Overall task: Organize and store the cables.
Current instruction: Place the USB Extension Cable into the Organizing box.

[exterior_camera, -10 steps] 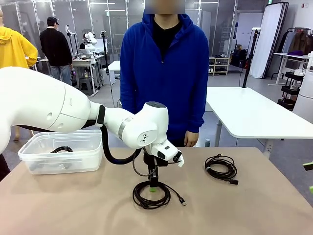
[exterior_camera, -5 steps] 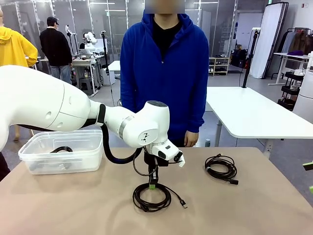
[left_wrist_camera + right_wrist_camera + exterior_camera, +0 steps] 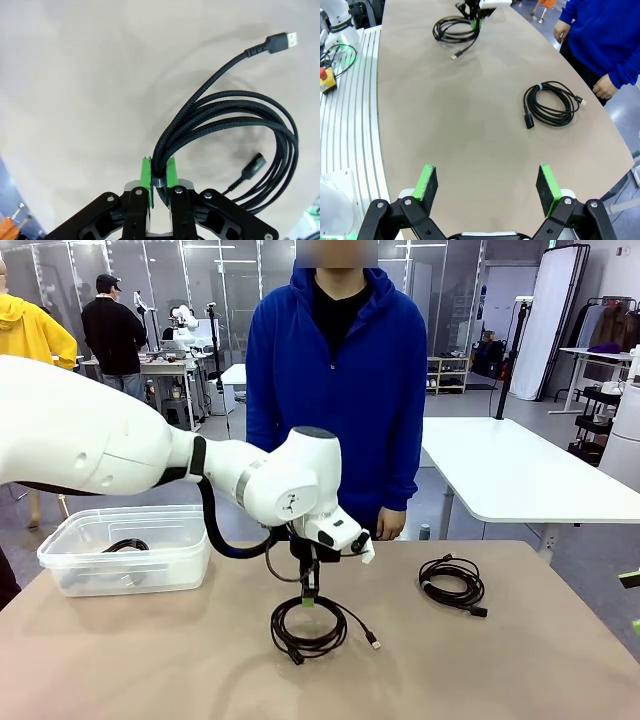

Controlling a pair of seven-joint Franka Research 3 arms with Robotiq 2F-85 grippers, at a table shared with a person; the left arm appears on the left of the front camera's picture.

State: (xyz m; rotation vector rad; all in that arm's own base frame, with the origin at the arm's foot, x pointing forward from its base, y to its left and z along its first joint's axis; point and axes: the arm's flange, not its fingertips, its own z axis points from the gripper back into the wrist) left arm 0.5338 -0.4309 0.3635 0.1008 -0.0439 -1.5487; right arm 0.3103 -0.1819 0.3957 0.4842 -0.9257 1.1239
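Left gripper clamps a thin black braided cable coil hanging beneath it. One black cord lies stored in the clear plastic bin to its left. A second black coil waits to its right, ahead of the wide-open right gripper.

A woven, matt black sheath is seen on the cable pinched between the 2 green pads of the left pincer; the pads look rubbery and dull. The plug ahead of the pincer is tipped with bright metal. The pincer's black body appears as matt plastic. The table beneath it is finished smooth, beige and matt. The arm shell behind the pincer is glossy white; the bin off to its left is clear plastic.
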